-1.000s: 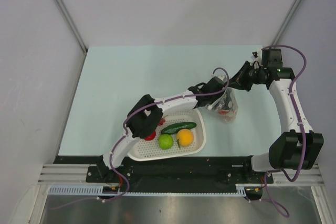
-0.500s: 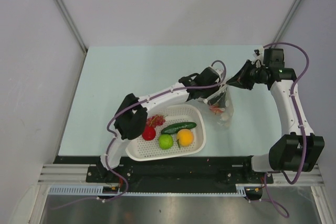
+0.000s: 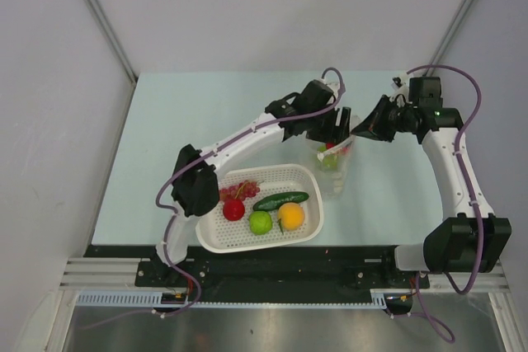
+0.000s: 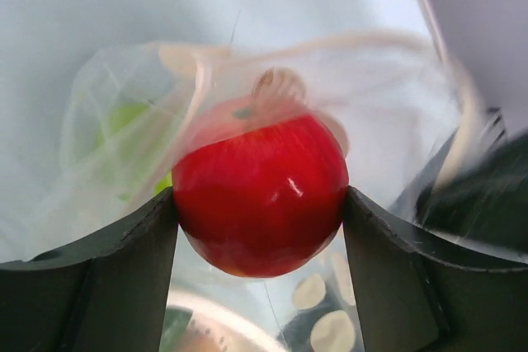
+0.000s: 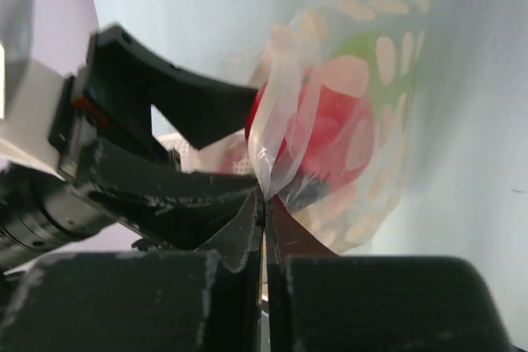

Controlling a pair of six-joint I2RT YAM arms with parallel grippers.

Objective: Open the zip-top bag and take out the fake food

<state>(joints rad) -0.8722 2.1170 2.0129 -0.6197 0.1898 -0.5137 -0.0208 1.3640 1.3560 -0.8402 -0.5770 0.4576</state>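
The clear zip-top bag [image 3: 337, 177] hangs upright over the table, and my right gripper [image 3: 356, 131] is shut on its rim [image 5: 272, 162]. My left gripper [image 3: 332, 141] sits at the bag's mouth, its fingers [image 4: 132, 253] clamped on either side of a red round fruit [image 4: 260, 195], with bag film draped behind it. A green piece [image 4: 124, 121] shows inside the bag. In the right wrist view the red fruit [image 5: 330, 129] shows through the plastic next to the left gripper's dark fingers [image 5: 190, 96].
A white perforated basket [image 3: 309, 228] at the near middle holds a dark green cucumber [image 3: 280, 199], an orange fruit [image 3: 290, 216], a green fruit [image 3: 261, 222], a red fruit [image 3: 234, 209] and a reddish cluster [image 3: 244, 189]. Grey walls stand on both sides.
My left arm has swung up and toward the far side, lifting the red fruit at the bag's mouth. The bag now hangs more upright and a little left. The right gripper barely shifted.
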